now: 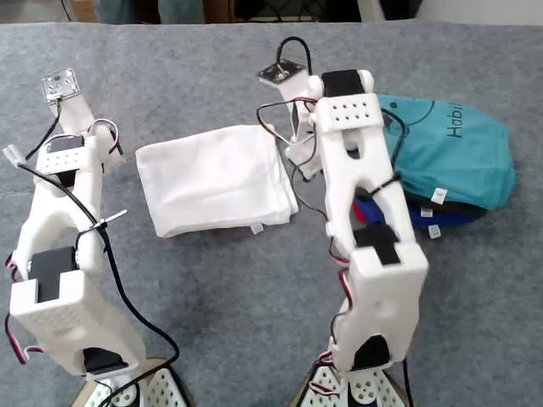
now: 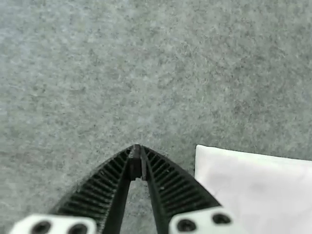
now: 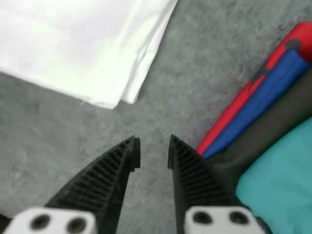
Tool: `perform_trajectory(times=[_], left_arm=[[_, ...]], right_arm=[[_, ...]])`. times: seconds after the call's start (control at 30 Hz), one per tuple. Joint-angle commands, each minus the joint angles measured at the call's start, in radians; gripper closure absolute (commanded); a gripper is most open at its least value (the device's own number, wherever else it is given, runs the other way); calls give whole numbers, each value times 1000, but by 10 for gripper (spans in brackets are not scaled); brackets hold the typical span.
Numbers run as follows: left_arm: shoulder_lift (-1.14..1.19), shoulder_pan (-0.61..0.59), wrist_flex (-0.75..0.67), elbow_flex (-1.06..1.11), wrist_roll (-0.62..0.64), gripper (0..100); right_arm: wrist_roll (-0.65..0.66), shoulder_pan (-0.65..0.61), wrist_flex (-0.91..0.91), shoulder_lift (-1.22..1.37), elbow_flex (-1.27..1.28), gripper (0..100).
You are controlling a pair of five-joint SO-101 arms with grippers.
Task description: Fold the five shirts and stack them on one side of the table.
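A folded white shirt lies in the middle of the grey table. Its corner shows beside my left gripper, which is shut and empty over bare table at the shirt's left. At the right sits a stack of folded shirts: teal on top, then dark, blue and red layers. My right gripper is open and empty above the gap between the white shirt and the stack. In the high view the right arm covers part of that stack.
The grey felt table has free room in front of the white shirt and along the far side. Both arm bases stand at the near edge. Loose cables hang from each arm.
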Motion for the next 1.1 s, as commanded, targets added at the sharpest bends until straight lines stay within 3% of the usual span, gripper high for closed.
perform_trajectory(times=[0.0,0.1,0.27,0.4,0.47,0.63,0.7,0.93,1.07], left_arm=[[-52,-7,-17,-4,8,971],[-52,-10,-38,-4,8,971],[-61,18,-43,-4,8,971],[-57,21,-43,-4,8,971],[-55,19,-43,-4,8,971],[-54,16,-44,-4,8,971],[-54,21,-41,-4,8,971],[-54,13,-44,-4,8,971],[-54,12,-44,-4,8,971]], right_arm=[[-3,-34,15,-173,154,882],[-18,-69,-3,-286,302,881],[-272,-86,-169,-469,539,881],[-370,-163,-344,-529,762,871],[-446,-207,-425,-529,845,815],[-697,-269,-592,-529,885,534],[-775,-295,-649,-529,885,468],[-977,-336,-848,-507,885,509],[-1059,-339,-865,-394,822,511]])
